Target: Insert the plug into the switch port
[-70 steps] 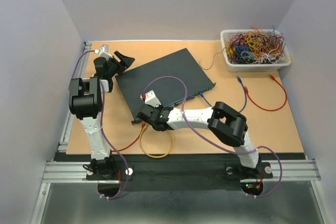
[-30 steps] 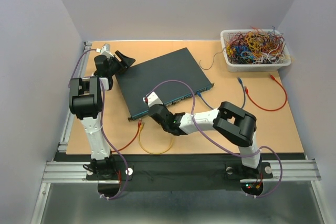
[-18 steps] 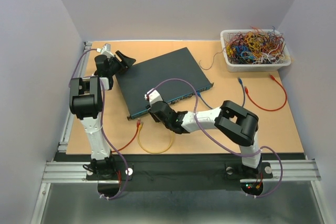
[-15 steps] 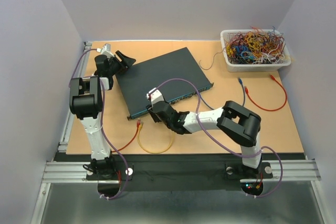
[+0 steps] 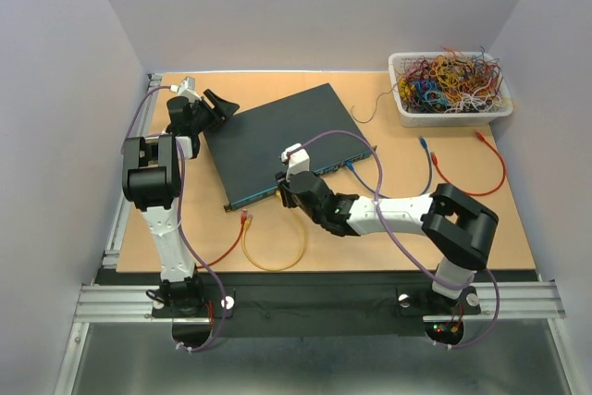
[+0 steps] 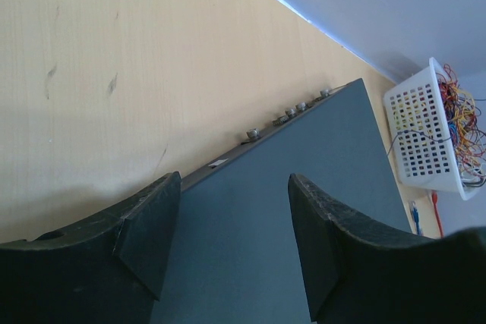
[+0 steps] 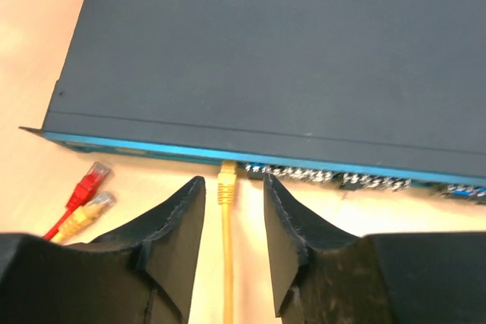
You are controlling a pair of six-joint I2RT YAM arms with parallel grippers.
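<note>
The switch [image 5: 277, 136] is a flat dark teal box lying askew mid-table. In the right wrist view its narrow blue front face carries a row of switch ports [image 7: 334, 178]. A yellow plug [image 7: 226, 180] sits with its tip in the leftmost port, its cable running back between my fingers. My right gripper [image 7: 231, 191] is open, one finger on each side of that plug with a gap to it. In the top view the right gripper [image 5: 280, 190] is at the front face. My left gripper [image 6: 231, 240] hangs open over the switch's far-left corner [image 5: 217, 106], holding nothing.
A loose red plug [image 7: 93, 178] and a second yellow plug [image 7: 100, 204] lie left of my right fingers. The yellow cable loops [image 5: 275, 256] toward the near edge. A white basket [image 5: 450, 85] of wires stands far right, with red [image 5: 472, 182] and blue [image 5: 428, 159] cables nearby.
The right gripper has opened and its wrist has risen and turned at the switch's front face, with the elbow swinging right. The left arm has stayed still.
</note>
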